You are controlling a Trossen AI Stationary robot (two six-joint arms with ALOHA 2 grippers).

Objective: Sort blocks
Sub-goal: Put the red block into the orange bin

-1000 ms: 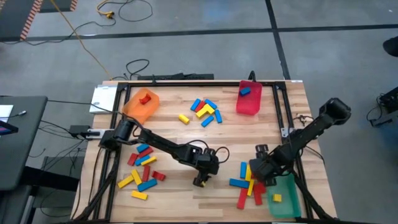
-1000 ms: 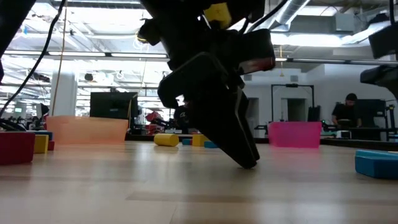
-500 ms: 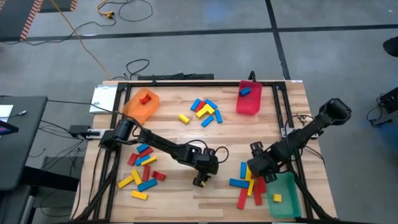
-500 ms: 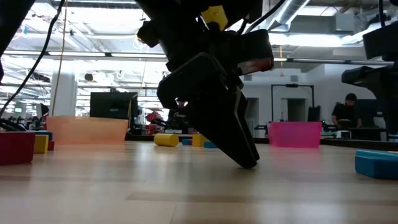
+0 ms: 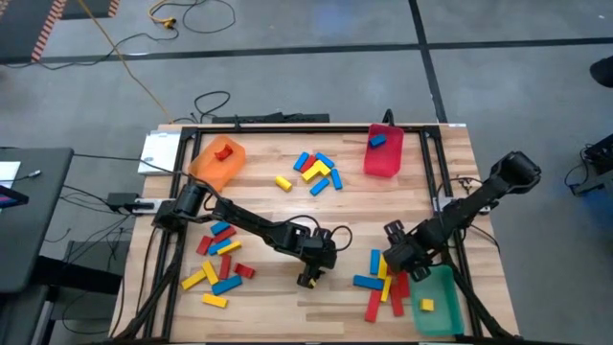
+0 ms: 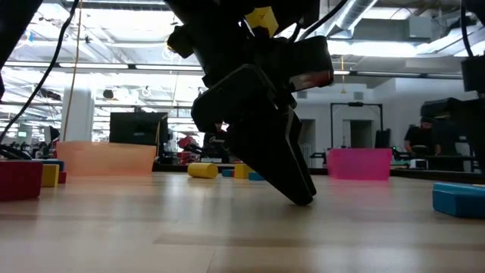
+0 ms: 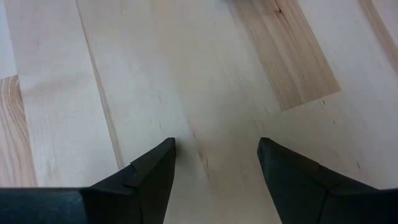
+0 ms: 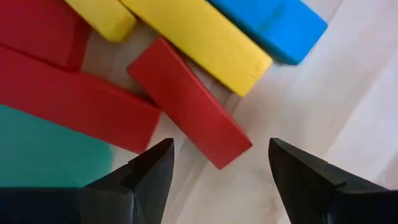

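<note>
The right gripper, jaws apart and empty, hovers over a pile of blocks beside the green bin; it should probably straddle the red block just ahead, square across its width, then close.

Small red, blue and yellow blocks lie flat in loose clusters on the wood: one heap near the table's far middle, another at its left front, a third at the right front, overlapping. Single blocks sit inside the bins: red, blue, yellow.
</note>
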